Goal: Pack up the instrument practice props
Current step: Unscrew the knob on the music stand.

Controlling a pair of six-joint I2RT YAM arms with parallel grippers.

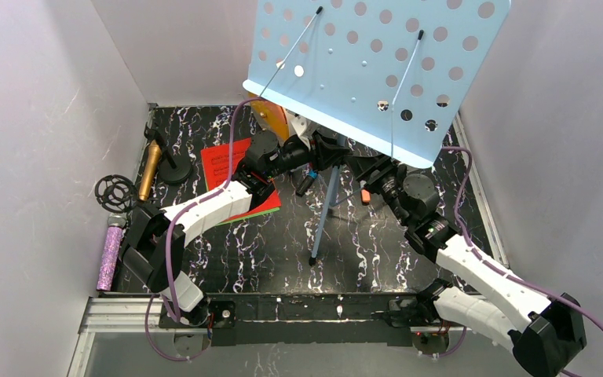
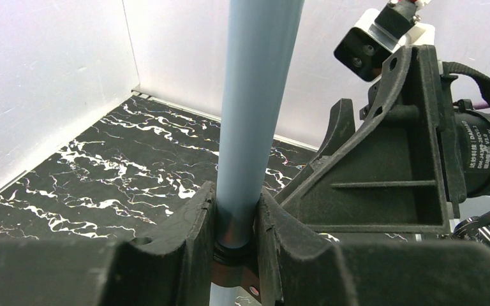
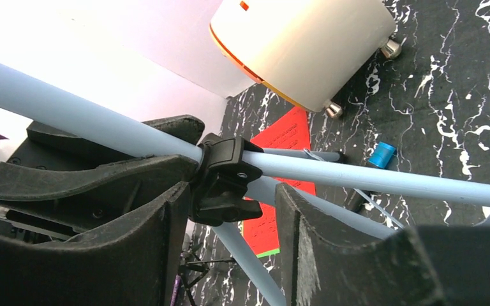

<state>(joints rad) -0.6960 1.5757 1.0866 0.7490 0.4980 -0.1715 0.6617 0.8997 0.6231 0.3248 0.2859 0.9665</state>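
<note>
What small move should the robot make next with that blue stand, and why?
Probably close the right pincer on the black collar: its jaws straddle it with a gap showing, while the left pincer clamps the pale-blue pole.

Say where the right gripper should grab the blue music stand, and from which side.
Probably the black leg hub, from the robot's right, where the right gripper straddles it with open jaws. The left gripper clamps the round pole just above and the legs splay below, so the blocky hub offers flat faces.

Two microphones [image 1: 150, 170] [image 1: 111, 258], one sheet-music tripod [image 1: 361, 78]
</note>
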